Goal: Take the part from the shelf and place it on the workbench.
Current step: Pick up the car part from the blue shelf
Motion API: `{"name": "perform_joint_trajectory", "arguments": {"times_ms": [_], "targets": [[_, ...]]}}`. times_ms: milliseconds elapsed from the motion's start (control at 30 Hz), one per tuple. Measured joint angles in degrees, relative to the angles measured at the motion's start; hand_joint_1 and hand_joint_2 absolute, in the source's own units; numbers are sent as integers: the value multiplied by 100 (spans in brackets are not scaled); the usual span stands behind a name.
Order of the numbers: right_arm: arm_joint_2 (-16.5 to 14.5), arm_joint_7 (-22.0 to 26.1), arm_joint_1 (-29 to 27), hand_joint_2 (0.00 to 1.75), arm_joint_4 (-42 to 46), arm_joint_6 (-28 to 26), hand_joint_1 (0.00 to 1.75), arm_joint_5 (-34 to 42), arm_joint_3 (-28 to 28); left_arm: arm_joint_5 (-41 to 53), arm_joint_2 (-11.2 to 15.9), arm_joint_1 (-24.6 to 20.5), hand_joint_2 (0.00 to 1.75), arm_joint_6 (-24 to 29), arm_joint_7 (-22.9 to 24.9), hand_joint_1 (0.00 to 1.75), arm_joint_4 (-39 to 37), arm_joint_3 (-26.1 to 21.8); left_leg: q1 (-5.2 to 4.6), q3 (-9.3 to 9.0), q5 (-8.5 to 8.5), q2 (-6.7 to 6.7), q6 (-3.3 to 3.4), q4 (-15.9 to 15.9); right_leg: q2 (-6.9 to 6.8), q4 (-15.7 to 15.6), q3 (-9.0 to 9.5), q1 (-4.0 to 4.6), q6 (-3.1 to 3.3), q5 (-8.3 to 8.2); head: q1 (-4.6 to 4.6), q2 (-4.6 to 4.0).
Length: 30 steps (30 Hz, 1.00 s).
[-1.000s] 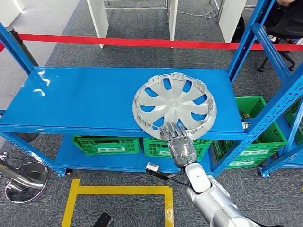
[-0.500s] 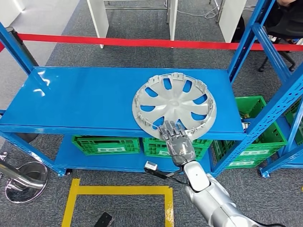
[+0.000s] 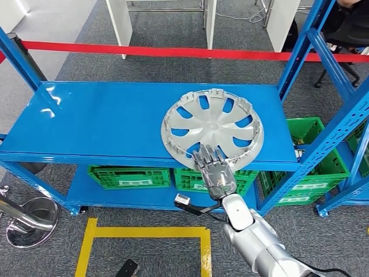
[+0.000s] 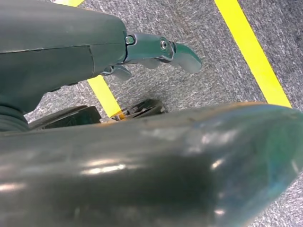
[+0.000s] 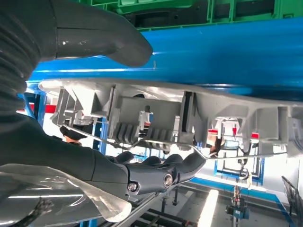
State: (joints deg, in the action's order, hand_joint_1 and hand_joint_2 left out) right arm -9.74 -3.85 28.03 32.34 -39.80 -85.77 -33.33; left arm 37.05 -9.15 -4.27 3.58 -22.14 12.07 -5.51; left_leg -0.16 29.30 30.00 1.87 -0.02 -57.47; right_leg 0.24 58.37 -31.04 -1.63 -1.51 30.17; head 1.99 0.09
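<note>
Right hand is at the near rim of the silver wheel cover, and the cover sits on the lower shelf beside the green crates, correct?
Not quite. The wheel cover lies on the upper blue shelf, above the green crates, as the head view shows. The right hand is indeed at its near rim.
</note>
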Motion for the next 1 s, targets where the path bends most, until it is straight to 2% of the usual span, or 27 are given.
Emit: {"name": "perform_joint_trajectory", "arguments": {"times_ms": [700, 767, 800, 900, 933, 1000], "targets": [[-111, -181, 205, 175, -488, 11, 3, 85, 52, 13, -49, -2, 0, 28, 37, 0, 0, 3, 0, 0, 0, 0, 0, 0, -1, 0, 1, 0, 0, 0, 0, 0], [-122, -201, 236, 175, -543, 8, 22, 89, 69, 13, -49, -2, 0, 28, 40, 0, 0, 4, 0, 0, 0, 0, 0, 0, 0, 0, 1, 0, 0, 0, 0, 0], [-128, -208, 248, 175, -564, 7, 47, 90, 76, 13, -50, -2, 0, 28, 42, 0, 0, 4, 0, -1, 0, 0, 0, 0, 0, 0, 1, 0, 0, 0, 1, 0], [-142, -232, 275, 175, -610, -5, 150, 89, 85, 14, -51, -2, 0, 27, 43, 0, 0, 5, 0, -1, 0, 0, 0, 0, 0, 0, 1, 0, 0, 0, 1, 0], [-146, -240, 282, 175, -619, -14, 169, 86, 86, 15, -51, -2, 0, 26, 44, 0, 0, 6, 0, -1, 0, 0, 0, 0, 0, 0, 1, 0, 0, 0, 1, 0], [-159, -256, 301, 175, -627, -44, 175, 79, 87, 19, -51, -2, 0, 26, 44, 0, 0, 7, 0, -1, 0, 0, 0, 0, 0, 0, 1, 0, 0, 0, 1, 0]]}}
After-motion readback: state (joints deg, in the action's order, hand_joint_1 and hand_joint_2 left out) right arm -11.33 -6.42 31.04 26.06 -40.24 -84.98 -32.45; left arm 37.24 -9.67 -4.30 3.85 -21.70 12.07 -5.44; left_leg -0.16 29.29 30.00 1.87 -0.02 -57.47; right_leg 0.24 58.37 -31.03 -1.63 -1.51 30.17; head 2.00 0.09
